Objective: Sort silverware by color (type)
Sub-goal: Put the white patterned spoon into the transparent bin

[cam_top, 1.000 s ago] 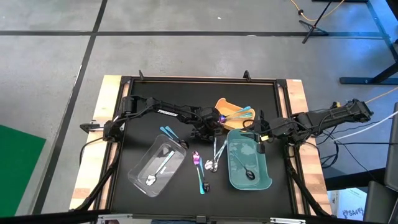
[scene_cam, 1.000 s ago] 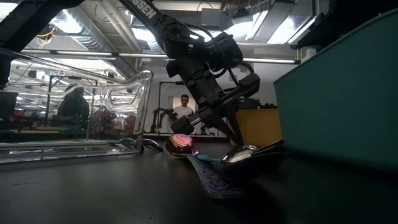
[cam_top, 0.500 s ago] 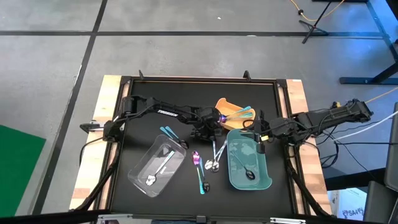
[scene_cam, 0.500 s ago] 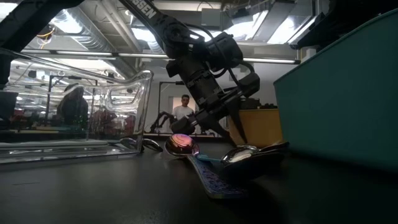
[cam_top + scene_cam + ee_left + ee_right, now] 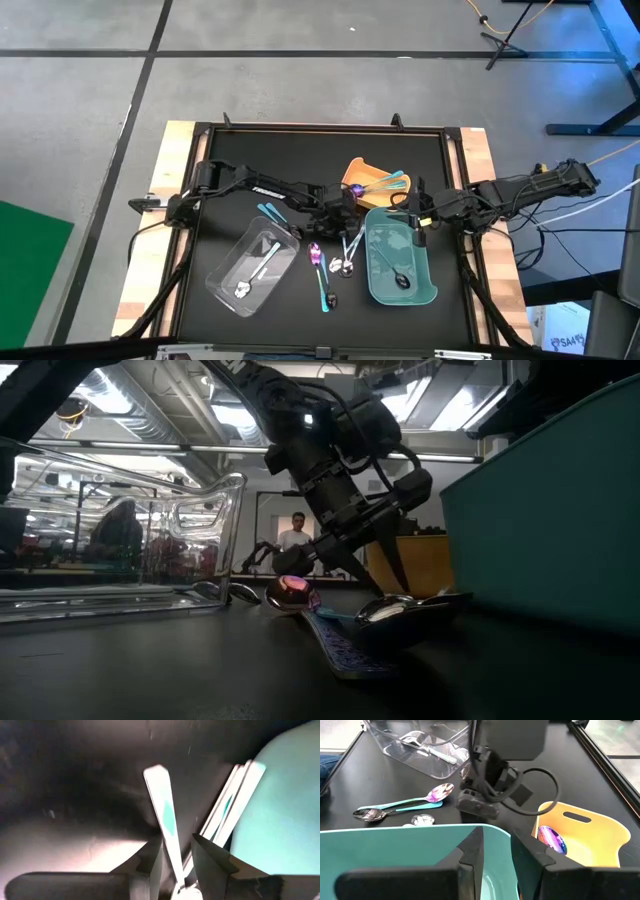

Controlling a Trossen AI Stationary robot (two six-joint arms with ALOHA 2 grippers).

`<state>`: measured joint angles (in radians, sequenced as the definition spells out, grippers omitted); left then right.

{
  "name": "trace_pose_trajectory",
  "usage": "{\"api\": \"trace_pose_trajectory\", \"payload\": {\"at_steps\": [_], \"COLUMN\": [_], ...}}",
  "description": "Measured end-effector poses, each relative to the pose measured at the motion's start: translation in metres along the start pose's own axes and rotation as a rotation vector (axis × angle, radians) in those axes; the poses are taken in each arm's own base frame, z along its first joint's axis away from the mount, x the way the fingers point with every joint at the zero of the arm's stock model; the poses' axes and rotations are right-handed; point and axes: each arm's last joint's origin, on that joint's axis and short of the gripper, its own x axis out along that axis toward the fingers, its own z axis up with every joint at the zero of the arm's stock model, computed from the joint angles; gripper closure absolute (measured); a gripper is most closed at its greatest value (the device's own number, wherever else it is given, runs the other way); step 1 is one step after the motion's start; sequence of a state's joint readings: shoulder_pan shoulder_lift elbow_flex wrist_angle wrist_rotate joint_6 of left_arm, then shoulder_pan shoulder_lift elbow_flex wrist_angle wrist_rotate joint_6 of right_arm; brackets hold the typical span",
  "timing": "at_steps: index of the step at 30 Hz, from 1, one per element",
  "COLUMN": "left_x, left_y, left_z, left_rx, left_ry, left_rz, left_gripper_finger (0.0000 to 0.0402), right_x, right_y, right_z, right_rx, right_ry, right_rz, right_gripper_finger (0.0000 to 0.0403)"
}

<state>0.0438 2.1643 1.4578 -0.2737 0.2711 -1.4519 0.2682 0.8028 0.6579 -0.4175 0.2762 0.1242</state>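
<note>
Silverware on the worktop: a loose cluster of thin spoons (image 5: pixel 345 250) lies at mid-worktop, between the clear tray and the teal tray; a shiny silver spoon with a pale handle (image 5: pixel 164 815) points away from the left gripper, and two more pale handles (image 5: pixel 235 800) lie just beside the teal tray's edge.
Iridescent spoon: a blue-purple spoon with a pinkish bowl (image 5: pixel 292 590) rests on the black worktop, its teal-handled neighbour (image 5: pixel 323 290) nearer the front edge.
Sorted pieces: silver spoons (image 5: pixel 258 268) lie in the clear plastic tray (image 5: pixel 225 285); a dark-headed spoon (image 5: pixel 398 278) lies in the teal plastic tray (image 5: pixel 428 290); teal-handled utensils and one iridescent piece (image 5: pixel 385 183) lie in the yellow tray (image 5: pixel 355 168).
Left gripper (image 5: pixel 340 213): low over the cluster at mid-worktop; fingers (image 5: pixel 150 860) stand apart, one each side of the silver spoon's handle, with gaps showing, so it clamps nothing.
Right gripper (image 5: pixel 415 228): over the back edge of the teal tray, towards the worktop's right side; fingers (image 5: pixel 472 852) part-way apart, nothing seen between them.
Writing: white letters on the left arm's link read as "SEN" in the low view, the rest cut off.
Open room: bare black surface along the back edge and in the front left and front right corners.
Beyond the worktop: a person (image 5: pixel 295 535) stands far off in the room.
</note>
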Motion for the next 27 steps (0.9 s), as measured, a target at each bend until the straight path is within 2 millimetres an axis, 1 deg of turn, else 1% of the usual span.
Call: {"api": "trace_pose_trajectory", "payload": {"at_steps": [4,11,18,21,27], "left_x": [0.002,0.005,0.006,0.006,0.006], "left_y": [-0.001,-0.002,0.001,0.001,0.002], "left_z": [-0.008,-0.02,-0.023,-0.023,-0.022], "left_rx": [0.005,0.037,0.031,0.03,0.027], "left_ry": [0.003,-0.099,-0.096,-0.1,-0.115], "left_rz": [0.004,0.019,0.053,0.062,0.069], "left_gripper_finger": [0.0305,0.0305,0.0307,0.0323,0.0378], "right_x": [0.0,0.0,0.0,0.0,0.0], "right_y": [0.0,0.0,0.0,0.0,0.0], "right_z": [0.0,0.0,0.0,0.0,0.0], "right_rx": [0.0,0.0,0.0,0.0,0.0], "right_ry": [0.0,0.0,0.0,0.0,0.0], "right_rz": [0.0,0.0,0.0,0.0,0.0], "right_gripper_finger": [0.0317,0.0317,0.0317,0.0317,0.0317]}}
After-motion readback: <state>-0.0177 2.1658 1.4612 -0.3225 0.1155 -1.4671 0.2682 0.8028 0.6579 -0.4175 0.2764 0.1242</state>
